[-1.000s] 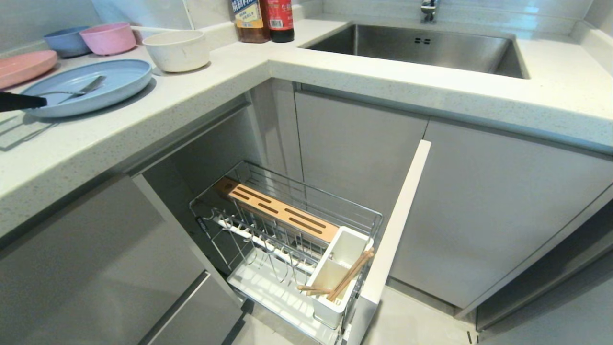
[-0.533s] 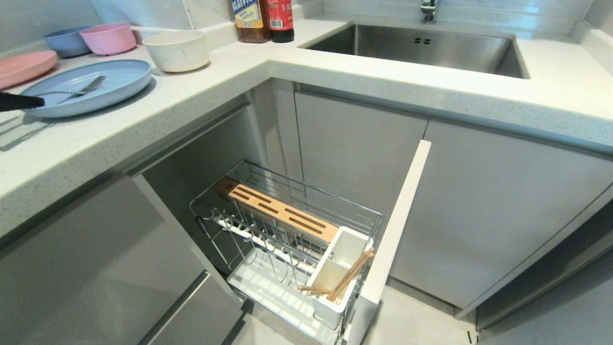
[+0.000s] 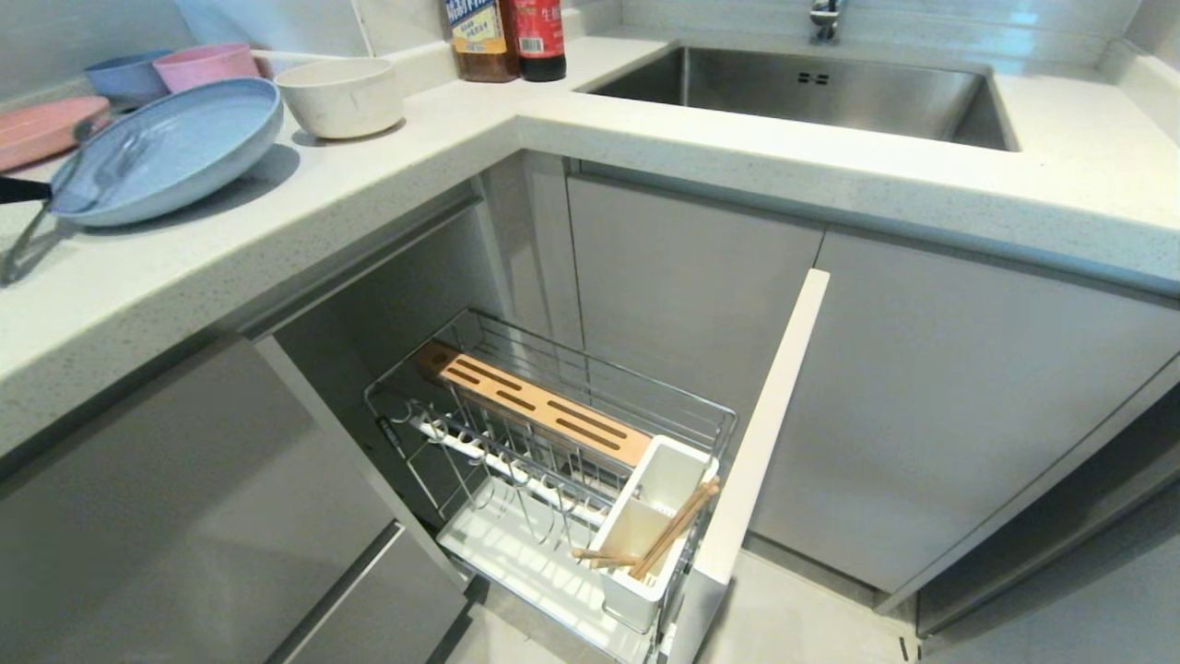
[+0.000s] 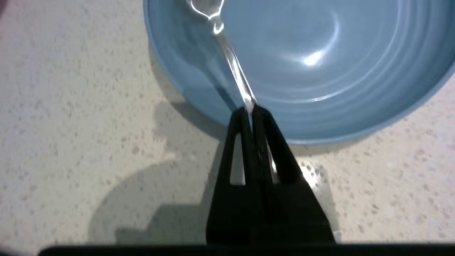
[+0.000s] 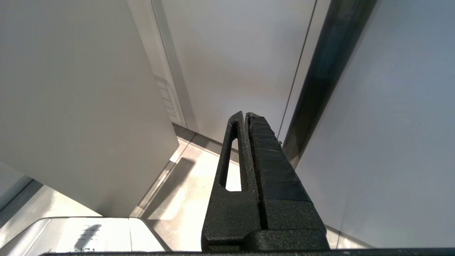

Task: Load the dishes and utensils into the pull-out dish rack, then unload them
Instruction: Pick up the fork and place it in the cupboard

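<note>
A light-blue plate (image 3: 175, 148) (image 4: 320, 71) sits tilted on the counter at the far left, its far side lifted. A silver utensil (image 4: 234, 71) lies in it, fork or spoon I cannot tell. My left gripper (image 3: 37, 191) (image 4: 251, 110) is shut on the utensil's handle right at the plate's near rim. An off-white bowl (image 3: 339, 97) stands behind the plate. The pull-out dish rack (image 3: 553, 387) is drawn out below the counter. Wooden chopsticks (image 3: 678, 526) lean in its white utensil holder (image 3: 636, 590). My right gripper (image 5: 245, 115) is shut and empty, parked low beside cabinet panels.
A pink bowl (image 3: 205, 65), a blue bowl (image 3: 124, 78) and a pink plate (image 3: 41, 129) crowd the counter's back left. Two bottles (image 3: 507, 37) stand beside the steel sink (image 3: 811, 92). The rack's pale front panel (image 3: 765, 424) juts out toward me.
The left gripper has shut on the utensil's handle. The blue plate, flat before, has tipped up on its far side, and the utensil has shifted in it.
</note>
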